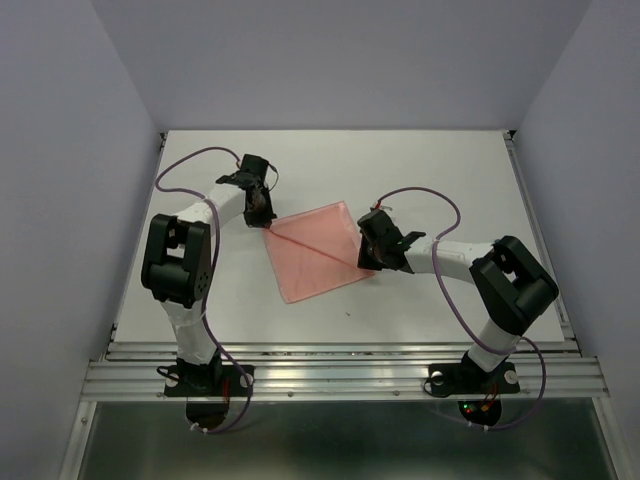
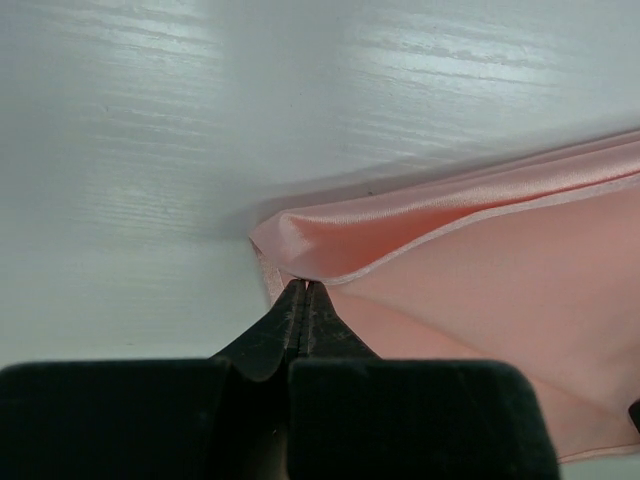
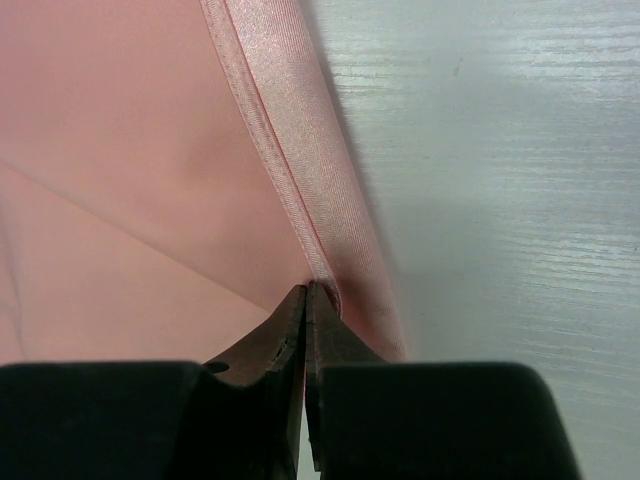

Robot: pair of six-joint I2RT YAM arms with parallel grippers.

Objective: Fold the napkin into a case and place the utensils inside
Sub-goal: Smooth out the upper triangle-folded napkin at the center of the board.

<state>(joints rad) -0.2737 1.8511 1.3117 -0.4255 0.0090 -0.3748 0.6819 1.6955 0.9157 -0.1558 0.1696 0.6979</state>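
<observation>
The pink napkin (image 1: pixel 322 268) lies in the middle of the white bench (image 1: pixel 430 170), turned like a diamond, with one corner pointing to the near edge. No utensils show in any view, so they come later. The job now looks like the first fold of the case.

On the right side, a bit nearer, the right hand (image 3: pixel 305 296) is clenched on the napkin's sewn edge at the right corner. The tips pinch the cloth tight with no gap.

On the left side, a bit farther, the left hand (image 2: pixel 303 292) is clenched on the left corner. There the cloth bends up in a soft roll just past the tips.

A straight line (image 1: pixel 318 247) runs across the napkin from one hand to the other. That looks like the place where it should bend.

To fold well, both hands should lift only a little and move together at the same speed. One hand going faster would make the fold crooked. The cloth is shiny and thin, so it may slip; pull it just flat, not hard. Lay edge on edge, press it down on the bench, and only then let go.

The far corner lies flat and needs no touch.
</observation>
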